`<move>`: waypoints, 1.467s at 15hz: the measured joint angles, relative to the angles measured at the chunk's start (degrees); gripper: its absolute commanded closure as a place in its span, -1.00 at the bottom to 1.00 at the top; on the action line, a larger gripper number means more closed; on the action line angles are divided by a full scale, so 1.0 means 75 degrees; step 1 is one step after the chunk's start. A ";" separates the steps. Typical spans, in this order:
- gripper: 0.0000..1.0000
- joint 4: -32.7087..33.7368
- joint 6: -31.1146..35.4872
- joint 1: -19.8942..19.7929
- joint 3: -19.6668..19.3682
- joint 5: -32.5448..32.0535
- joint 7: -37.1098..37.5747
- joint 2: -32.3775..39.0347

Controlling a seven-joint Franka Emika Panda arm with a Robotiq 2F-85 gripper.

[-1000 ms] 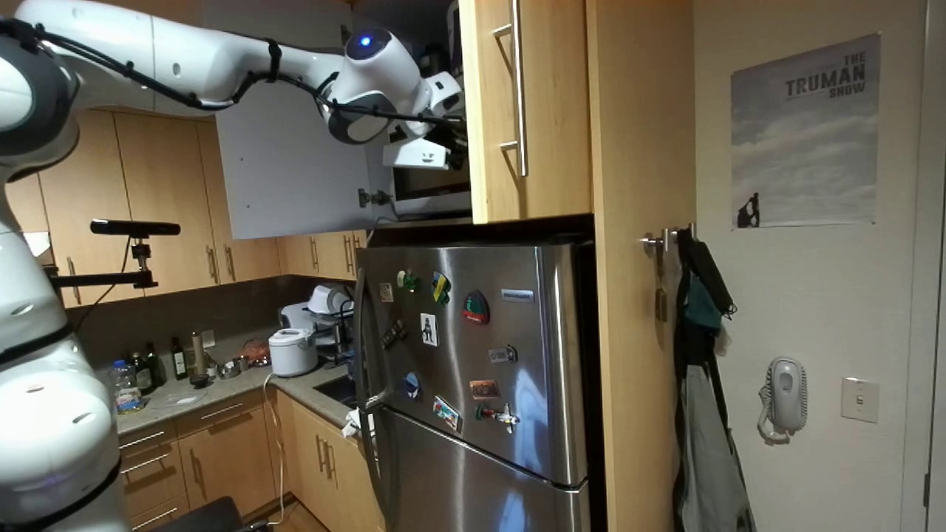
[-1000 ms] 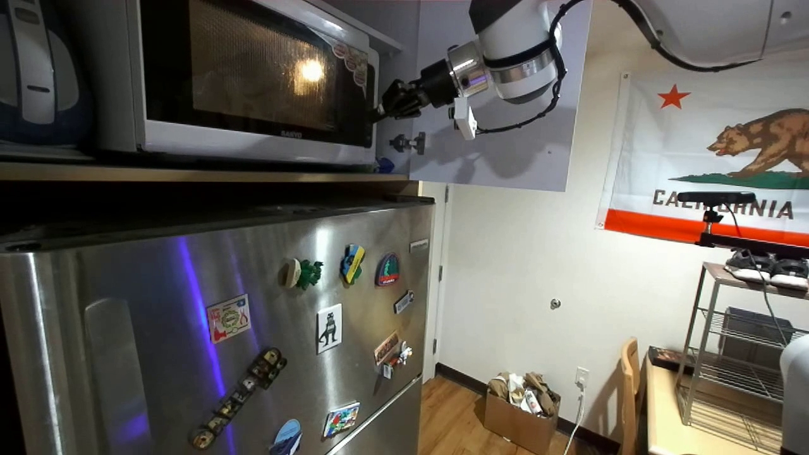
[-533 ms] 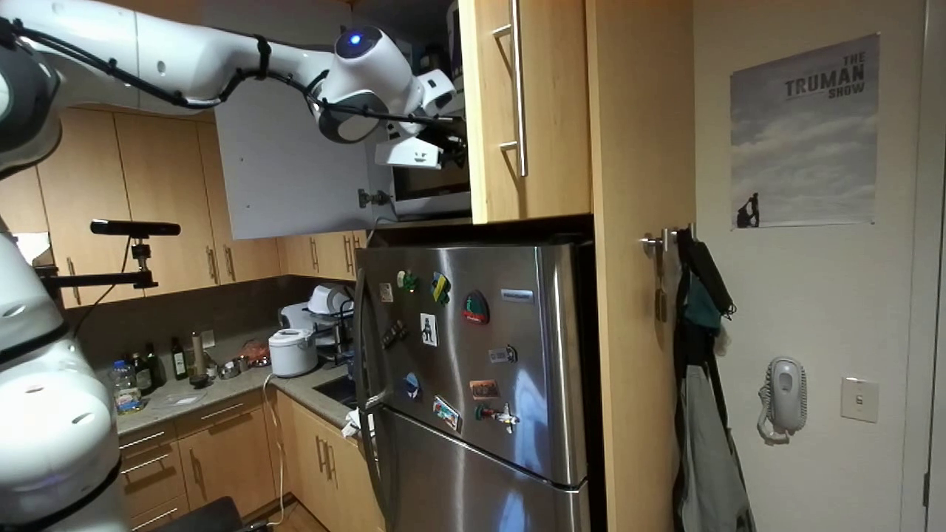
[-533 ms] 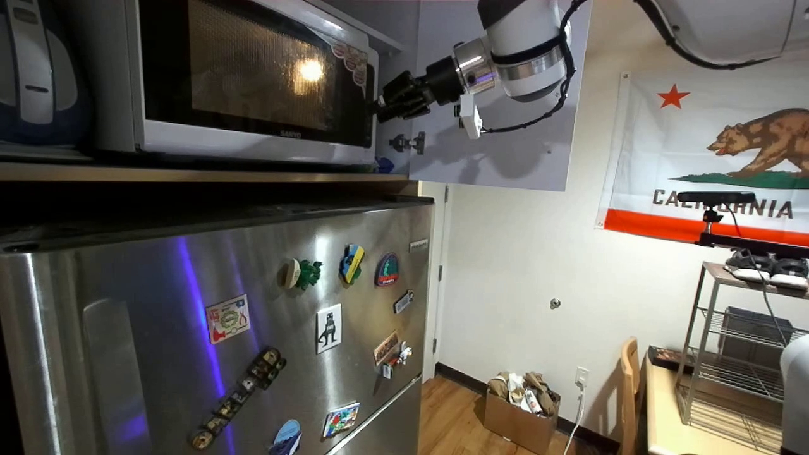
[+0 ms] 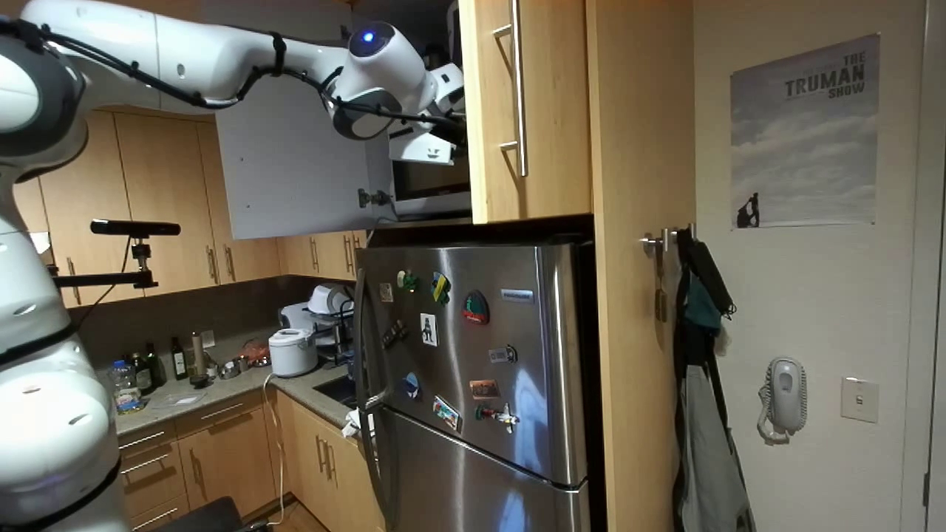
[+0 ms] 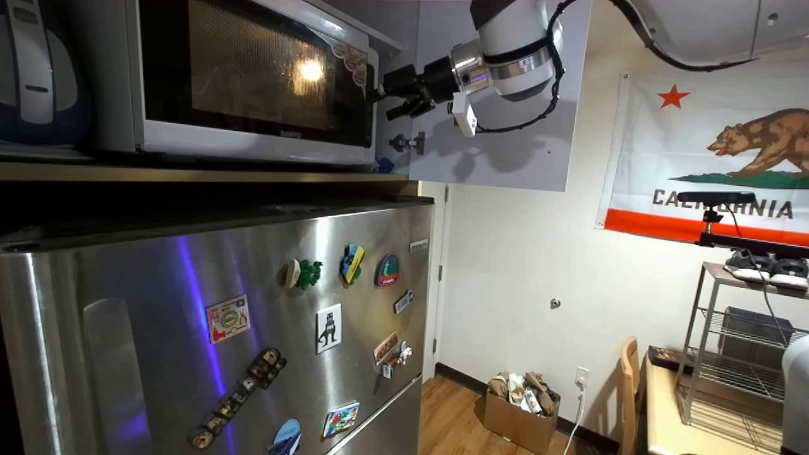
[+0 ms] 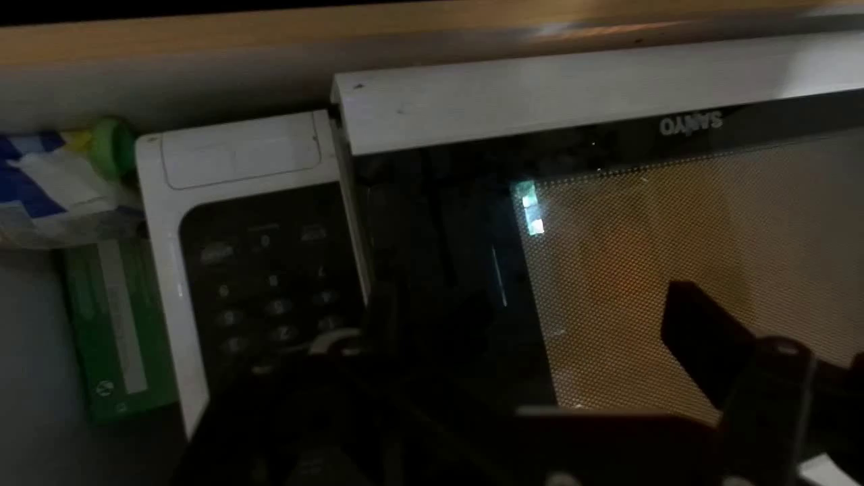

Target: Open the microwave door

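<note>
The white microwave (image 6: 112,69) stands on a cabinet shelf. Its microwave door (image 6: 259,76), with a dark window, lies flat along the front and looks shut; the wrist view has the door (image 7: 628,256) upside down. My gripper (image 6: 383,105) is at the door's keypad-side end, its fingers spread apart with nothing held. In the wrist view, one dark finger (image 7: 381,317) of the gripper (image 7: 532,307) is by the seam between door and keypad panel (image 7: 270,263). The other finger (image 7: 702,331) is in front of the window. Whether either touches is too dark to tell.
An open white-faced cabinet door (image 6: 499,151) and its hinge (image 6: 407,143) are close beside the arm. Below is the steel fridge (image 6: 158,392) with magnets. A light-wood cabinet door (image 5: 550,111) hides part of the microwave. A green box (image 7: 121,331) stands beside the keypad.
The gripper's fingers have spread from shut to wide apart. The arm drew back a little from the microwave, then came forward again, slightly higher. The microwave door has not visibly moved.
</note>
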 measured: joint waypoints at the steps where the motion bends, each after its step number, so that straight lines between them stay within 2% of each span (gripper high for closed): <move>1: -1.00 0.0213 -0.0002 -0.0019 -0.0050 0.0004 0.0013 0.0189; 5: -1.00 0.1200 -0.0169 -0.0028 -0.0256 0.0003 0.0117 0.1005; 11: -1.00 0.2627 -0.0796 -0.0602 0.0172 -0.0077 0.0439 0.2029; 12: -0.50 0.2812 -0.0903 -0.0607 0.0156 -0.0077 0.0457 0.2157; 13: -0.47 0.2975 -0.0993 -0.0616 0.0151 -0.0077 0.0461 0.2270; 16: 0.01 0.3357 -0.1253 -0.0657 0.0142 -0.0067 0.0461 0.2526; 18: 0.25 0.3493 -0.1498 -0.0678 0.0130 -0.0066 0.0461 0.2559; 19: 0.27 0.3517 -0.1605 -0.0712 0.0115 -0.0061 0.0458 0.2562; 22: 0.58 0.3609 -0.1827 -0.0815 0.0106 -0.0023 0.0455 0.2592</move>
